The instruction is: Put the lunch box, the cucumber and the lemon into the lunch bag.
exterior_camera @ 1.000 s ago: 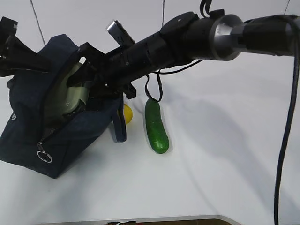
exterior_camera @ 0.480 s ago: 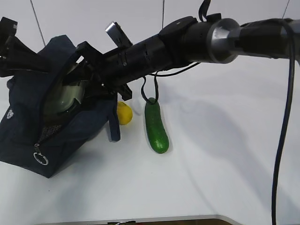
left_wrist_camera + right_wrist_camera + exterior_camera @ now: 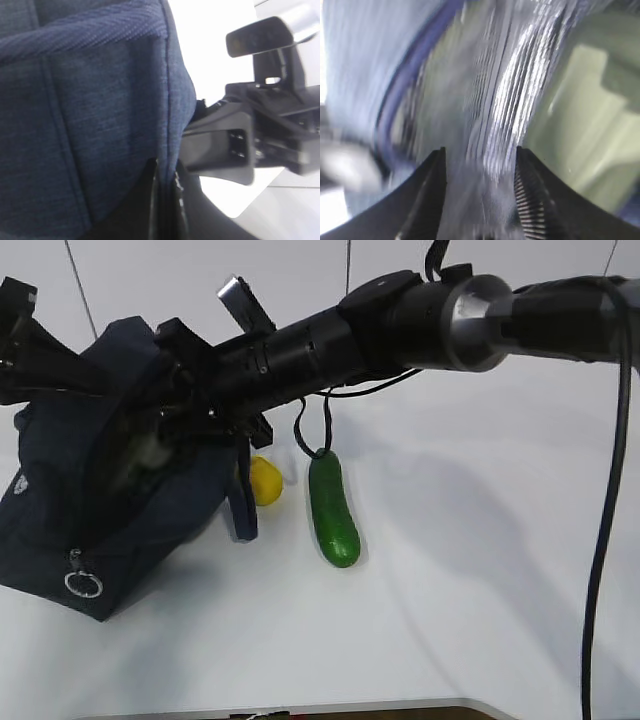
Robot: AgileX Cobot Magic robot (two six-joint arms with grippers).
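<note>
The navy lunch bag [image 3: 60, 510] stands at the left with its mouth tipped toward the right arm. My left gripper [image 3: 165, 195] is shut on the bag's fabric edge [image 3: 170, 125] and holds it up. My right gripper [image 3: 480, 150] is closed on something inside the bag, with the silvery lining [image 3: 520, 85] between its fingers. The lunch box's sage-green lid [image 3: 585, 115] lies just to the right of it inside the bag; in the exterior view the box shows dimly in the bag's mouth. The lemon [image 3: 265, 480] and the cucumber [image 3: 333, 508] lie on the table right of the bag.
The right arm [image 3: 400, 325] spans the scene from the upper right into the bag. Its cable loop [image 3: 312, 430] hangs just above the cucumber's far end. The bag's handle [image 3: 243, 510] hangs beside the lemon. The zipper's ring pull [image 3: 83, 584] hangs at the bag's front.
The lunch box, seen before at the bag's mouth in my right gripper, is still dimly seen there. The right gripper has closed a little and shifted slightly up and left. The bag sagged.
</note>
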